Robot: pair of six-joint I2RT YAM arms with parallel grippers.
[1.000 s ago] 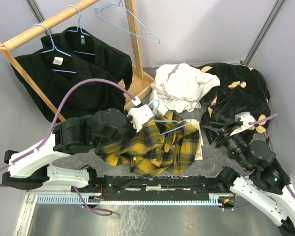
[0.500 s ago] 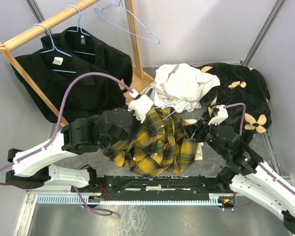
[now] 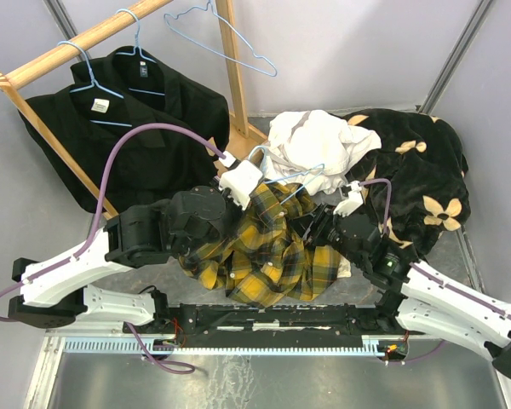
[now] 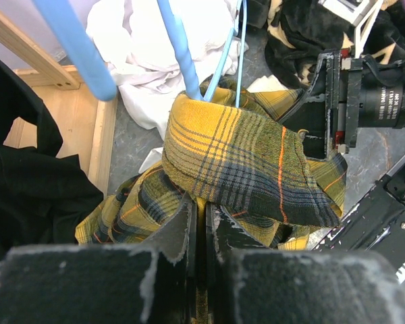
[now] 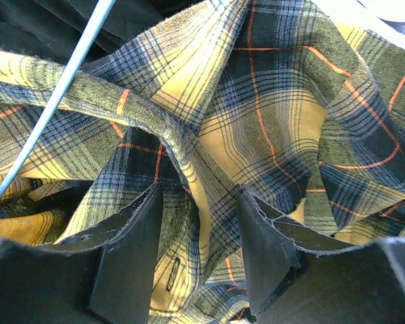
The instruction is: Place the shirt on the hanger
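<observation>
Left pincer point(image 4: 201, 212): clenched. A strip of the plaid shirt point(image 4: 250, 162) is pinched between its fingers. The shirt bunches in a raised fold just ahead of it, and the rest hangs down to the desk point(image 4: 125, 145) below and behind it.

Hanger point(image 4: 180, 54): blue wire, ahead of and above the left pincer. One run dips into the top of that raised fold. Can't tell if the wire is in the grip too.

Right pincer point(image 5: 202, 196): released, fingers apart, nosed into the shirt from the opposite side and facing the left pincer across the bunch. A ridge of plaid runs through the gap, not clamped. From its wrist camera, the hanger wire crosses up and to the left of the fingers.

White shirt point(image 3: 311, 145): crumpled beyond the left pincer, past the hanger. Black flowered blanket point(image 3: 417, 170): beside the right arm, on the side away from the shirt.
</observation>
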